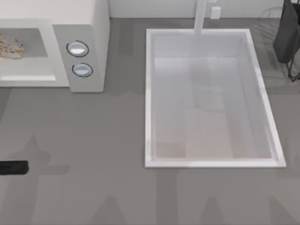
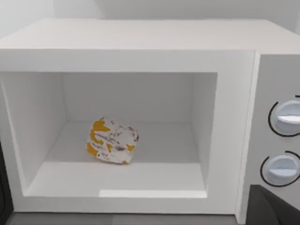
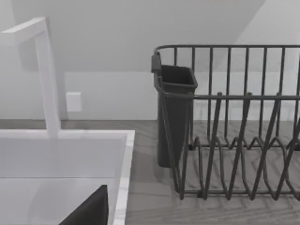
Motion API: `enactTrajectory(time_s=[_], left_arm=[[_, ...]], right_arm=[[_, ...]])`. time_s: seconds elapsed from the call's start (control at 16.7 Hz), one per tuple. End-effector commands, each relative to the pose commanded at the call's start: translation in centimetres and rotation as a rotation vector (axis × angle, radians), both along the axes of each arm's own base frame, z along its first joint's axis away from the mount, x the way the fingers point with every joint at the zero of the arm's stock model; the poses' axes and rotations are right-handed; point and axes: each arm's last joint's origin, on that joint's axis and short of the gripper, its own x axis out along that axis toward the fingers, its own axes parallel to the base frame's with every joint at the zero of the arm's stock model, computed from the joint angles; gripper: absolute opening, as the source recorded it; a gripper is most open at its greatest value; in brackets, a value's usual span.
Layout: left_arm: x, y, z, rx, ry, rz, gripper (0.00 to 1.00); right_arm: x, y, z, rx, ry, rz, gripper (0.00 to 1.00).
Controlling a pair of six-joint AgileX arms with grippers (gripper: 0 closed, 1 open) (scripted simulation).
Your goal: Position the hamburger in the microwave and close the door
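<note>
The microwave (image 1: 86, 28) stands at the table's back left, its cavity uncovered toward the front. The hamburger (image 2: 112, 140), a cream lump with orange and brown marks, lies on the cavity floor, left of the middle; it is also in the top view (image 1: 9, 47). The door is swung open; a dark strip at the cavity's left edge (image 2: 2, 192) may be part of it. A black part of my left arm (image 1: 13, 167) sits in front of the microwave, well clear of it. One dark finger (image 2: 274, 208) shows below the knobs.
Two round knobs (image 1: 78, 48) sit on the microwave's side panel. A white sink basin (image 1: 211, 161) with a faucet (image 1: 200, 18) fills the table's middle right. A dark wire dish rack (image 3: 234, 140) with a cutlery cup stands at the back right, ahead of my right wrist.
</note>
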Motion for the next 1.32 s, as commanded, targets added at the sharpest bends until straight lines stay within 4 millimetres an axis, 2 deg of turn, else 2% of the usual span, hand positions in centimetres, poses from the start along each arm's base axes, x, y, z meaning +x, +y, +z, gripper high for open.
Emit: enactTrajectory(time_s=[0.54,0.96,1.32], left_arm=[[0.0,-0.7,0.4,-0.001,-0.003,0.002,0.0],[-1.3,-1.0,2.1,-0.001,-0.002,0.001,0.0],[-1.2,-1.1,2.0,0.001,0.003,0.004,0.0]], right_arm=[[0.0,0.0,0.0,0.0,0.0,0.0,1.0],[0.0,0.0,0.0,0.0,0.0,0.0,1.0],[0.0,0.0,0.0,0.0,0.0,0.0,1.0]])
